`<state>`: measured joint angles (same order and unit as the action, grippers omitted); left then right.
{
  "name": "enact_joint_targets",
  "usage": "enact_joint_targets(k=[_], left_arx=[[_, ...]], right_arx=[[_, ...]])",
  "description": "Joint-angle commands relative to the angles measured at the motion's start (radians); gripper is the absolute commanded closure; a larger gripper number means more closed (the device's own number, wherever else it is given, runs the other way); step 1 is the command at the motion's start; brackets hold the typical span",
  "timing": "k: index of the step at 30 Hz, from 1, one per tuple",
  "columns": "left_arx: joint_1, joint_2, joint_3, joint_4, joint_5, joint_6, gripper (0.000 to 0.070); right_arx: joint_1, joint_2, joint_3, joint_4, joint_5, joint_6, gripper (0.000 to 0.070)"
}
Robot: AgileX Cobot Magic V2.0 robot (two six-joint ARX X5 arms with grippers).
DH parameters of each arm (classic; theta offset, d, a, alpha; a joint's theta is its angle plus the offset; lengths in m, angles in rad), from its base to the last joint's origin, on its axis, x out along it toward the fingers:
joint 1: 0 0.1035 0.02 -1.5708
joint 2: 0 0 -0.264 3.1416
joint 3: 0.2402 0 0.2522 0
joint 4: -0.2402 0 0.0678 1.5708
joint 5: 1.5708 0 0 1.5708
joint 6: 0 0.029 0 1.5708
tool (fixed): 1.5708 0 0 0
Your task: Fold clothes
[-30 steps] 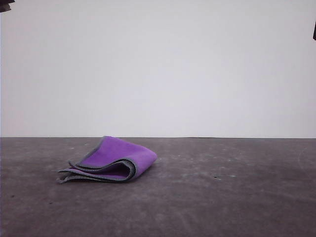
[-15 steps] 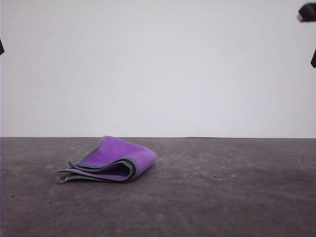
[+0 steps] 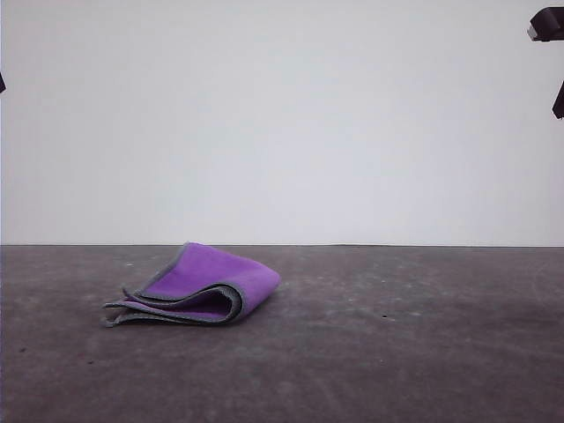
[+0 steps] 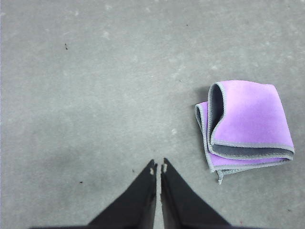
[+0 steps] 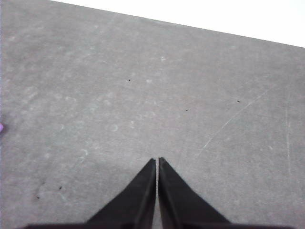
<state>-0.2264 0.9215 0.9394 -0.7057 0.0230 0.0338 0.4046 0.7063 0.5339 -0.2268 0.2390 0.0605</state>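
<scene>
The clothes (image 3: 204,286) are one small cloth lying folded into a quarter on the dark grey table (image 3: 397,352), left of centre, purple face out with grey edging and a dark inner layer. The left wrist view looks down on the clothes (image 4: 245,125) lying off to one side of my left gripper (image 4: 158,167), which is shut and holds nothing, high above the table. My right gripper (image 5: 157,161) is also shut and empty, over bare table. A dark part of the right arm (image 3: 548,25) shows at the top right corner of the front view.
A plain white wall (image 3: 282,123) stands behind the table's far edge. A sliver of the left arm (image 3: 2,84) shows at the left edge of the front view. The table surface is scuffed and flat.
The right arm's dark part came into the top right corner of the front view. The left arm's sliver dropped lower along the left edge. The cloth has not moved.
</scene>
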Motion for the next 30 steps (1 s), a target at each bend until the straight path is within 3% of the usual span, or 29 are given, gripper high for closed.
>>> enact_joint_targets(k=[1, 7, 11, 24, 30], left_arx=[[0.0, 0.005, 0.006, 0.016, -0.005, 0.008, 0.07], [0.012, -0.043, 0.005, 0.025, -0.031, 0.047, 0.07], [0.053, -0.148, -0.05, 0.042, -0.029, 0.032, 0.07], [0.204, -0.622, -0.638, 0.346, -0.026, -0.107, 0.07], [0.218, -0.794, -0.779, 0.384, -0.023, -0.114, 0.07]], right_arx=[[0.005, 0.004, 0.008, 0.011, 0.001, 0.018, 0.07], [0.005, 0.004, 0.008, 0.011, 0.001, 0.018, 0.07], [0.005, 0.004, 0.008, 0.012, 0.001, 0.018, 0.07], [0.005, 0.004, 0.008, 0.013, 0.001, 0.018, 0.07], [0.005, 0.004, 0.008, 0.013, 0.001, 0.018, 0.07]])
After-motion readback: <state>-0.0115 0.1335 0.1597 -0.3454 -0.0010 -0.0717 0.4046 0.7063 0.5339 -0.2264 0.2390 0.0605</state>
